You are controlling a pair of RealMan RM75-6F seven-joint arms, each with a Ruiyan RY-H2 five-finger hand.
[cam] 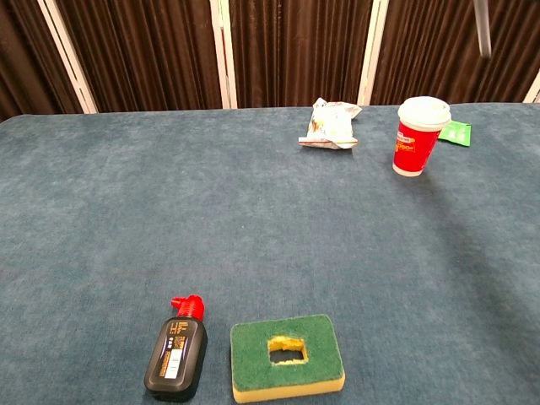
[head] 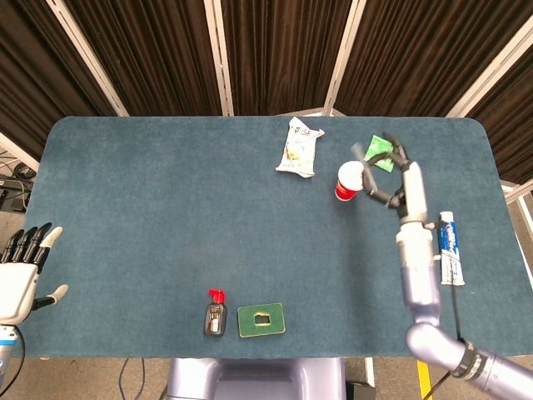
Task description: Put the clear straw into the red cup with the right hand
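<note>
Transport step, straw held aloft near the cup. The right hand (head: 398, 185) is raised above the table (head: 166, 217), fingers curled, pinching the clear straw (cam: 482, 25). In the head view the straw appears only as a faint blurred streak beyond the fingertips, so the exact contact point cannot be told. In the chest view the straw hangs nearly upright at the top edge of the frame, its lower end free, and the hand itself is out of that frame. The red cup (head: 352, 181) stands upright just ahead of the fingers, toward the robot's left of the hand, with the green packet (head: 382, 152) just beyond the fingers and the toothpaste tube (head: 450, 247) back toward the wrist on the outer side. The straw is not yet in the cup (its tip is well above the rim, judging from the chest view). The next move calls for bringing the lower end over the cup's white top, then lowering it before releasing. The left hand (head: 21, 275) rests with its fingers spread, holding nothing, at the opposite table edge.
</note>
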